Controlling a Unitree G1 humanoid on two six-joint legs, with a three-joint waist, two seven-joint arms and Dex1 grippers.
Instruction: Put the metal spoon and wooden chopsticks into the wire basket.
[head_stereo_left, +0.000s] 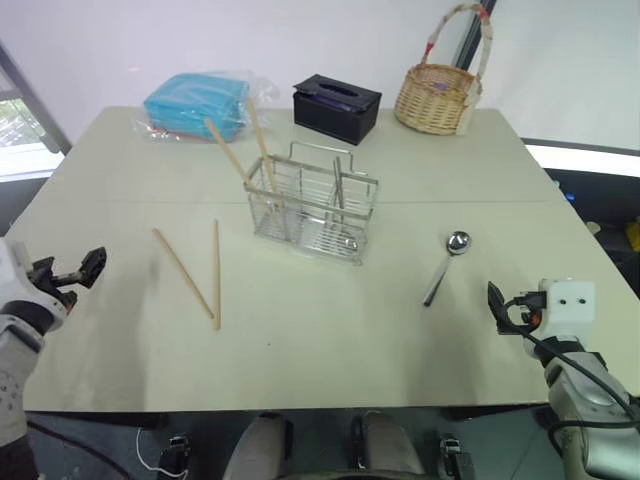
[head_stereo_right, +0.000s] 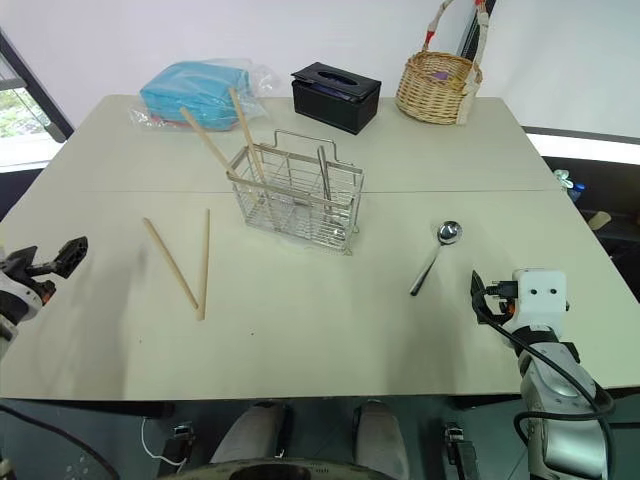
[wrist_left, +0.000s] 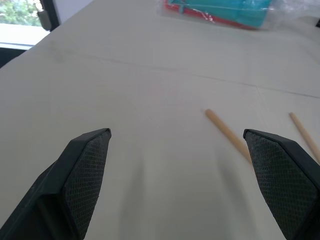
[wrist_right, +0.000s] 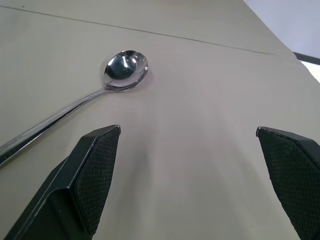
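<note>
A shiny silver wire basket (head_stereo_left: 312, 208) stands mid-bench (head_stereo_left: 320, 350), with two tan wooden chopsticks (head_stereo_left: 238, 150) leaning out of its left end. Two more chopsticks (head_stereo_left: 200, 272) lie flat in a V toward the left edge. A polished metal spoon (head_stereo_left: 445, 264) lies toward the right edge. The left hand (head_stereo_left: 72, 270) and right hand (head_stereo_left: 500, 305) hover level at the near corners, both wide open and empty.

The wire basket (head_stereo_left: 312, 208) stands mid-worktop (head_stereo_left: 330, 340). Two wooden chopsticks (head_stereo_left: 238, 160) lean in its left end; two more (head_stereo_left: 200, 275) lie flat to its left and nearer. The metal spoon (head_stereo_left: 445, 266) lies to its right. Behind it sit a bag (head_stereo_left: 195, 104), a box (head_stereo_left: 336, 107) and a wicker basket (head_stereo_left: 437, 97).
</note>
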